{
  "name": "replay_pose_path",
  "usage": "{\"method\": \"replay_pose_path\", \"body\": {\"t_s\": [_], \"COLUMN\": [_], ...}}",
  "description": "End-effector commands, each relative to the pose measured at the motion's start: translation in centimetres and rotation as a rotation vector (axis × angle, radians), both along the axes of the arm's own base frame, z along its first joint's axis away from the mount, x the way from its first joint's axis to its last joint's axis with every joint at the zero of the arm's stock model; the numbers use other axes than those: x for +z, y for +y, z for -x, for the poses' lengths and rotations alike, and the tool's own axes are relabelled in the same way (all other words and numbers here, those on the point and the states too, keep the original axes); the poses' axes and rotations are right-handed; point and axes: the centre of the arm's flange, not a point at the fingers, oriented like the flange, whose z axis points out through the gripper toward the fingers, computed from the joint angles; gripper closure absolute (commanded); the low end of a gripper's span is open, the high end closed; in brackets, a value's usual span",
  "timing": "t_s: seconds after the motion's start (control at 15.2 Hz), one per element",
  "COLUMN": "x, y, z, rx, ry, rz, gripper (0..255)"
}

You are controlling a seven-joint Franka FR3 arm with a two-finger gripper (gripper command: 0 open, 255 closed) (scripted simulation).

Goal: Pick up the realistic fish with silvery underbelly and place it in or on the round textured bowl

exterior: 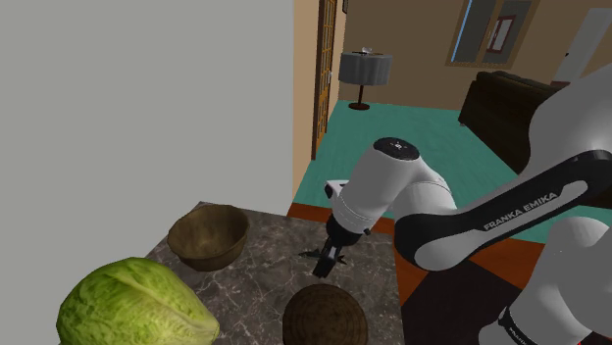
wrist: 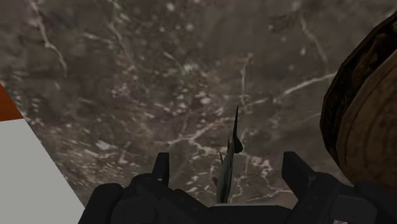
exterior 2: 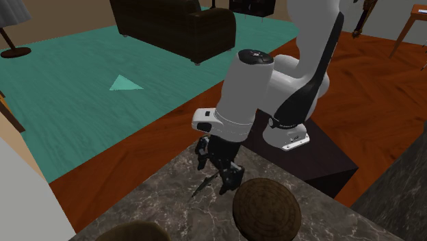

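A thin dark fish (wrist: 234, 137) with a pale silvery edge shows edge-on over the marble tabletop (wrist: 127, 76), its tail pointing away from my hand. My gripper (wrist: 229, 162) is open: its two black fingers stand on either side of the fish and neither touches it. From the second exterior view the fish (exterior 2: 202, 185) lies just beside the lowered gripper (exterior 2: 222, 181). A round object, dark brown and woven-looking, sits close to the gripper and appears in the shoulder view (exterior: 326, 314) at the bottom edge. There the gripper (exterior: 327, 265) points down at the table.
The round textured olive-brown bowl (exterior: 208, 235) stands at the shoulder view's left. A large green cabbage (exterior: 132, 304) sits at the lower left. A grey wall (exterior: 147, 98) rises behind the table. The table edge (exterior 2: 164, 168) drops to a red-brown floor.
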Motion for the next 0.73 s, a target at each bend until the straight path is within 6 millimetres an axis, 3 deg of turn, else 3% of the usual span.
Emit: {"method": "replay_pose_path", "body": {"t_s": [0.0, 0.33, 0.4, 0.66], "x": [-0.21, -0.21, -0.21, -0.24], "y": [-0.01, -0.01, -0.01, 0.02], "z": [-0.08, -0.08, -0.08, -0.06], "rx": [0.000, 0.000, 0.000, 0.000], "ry": [0.000, 0.000, 0.000, 0.000], "rz": [0.000, 0.000, 0.000, 0.000], "gripper": [0, 0, 255, 255]}}
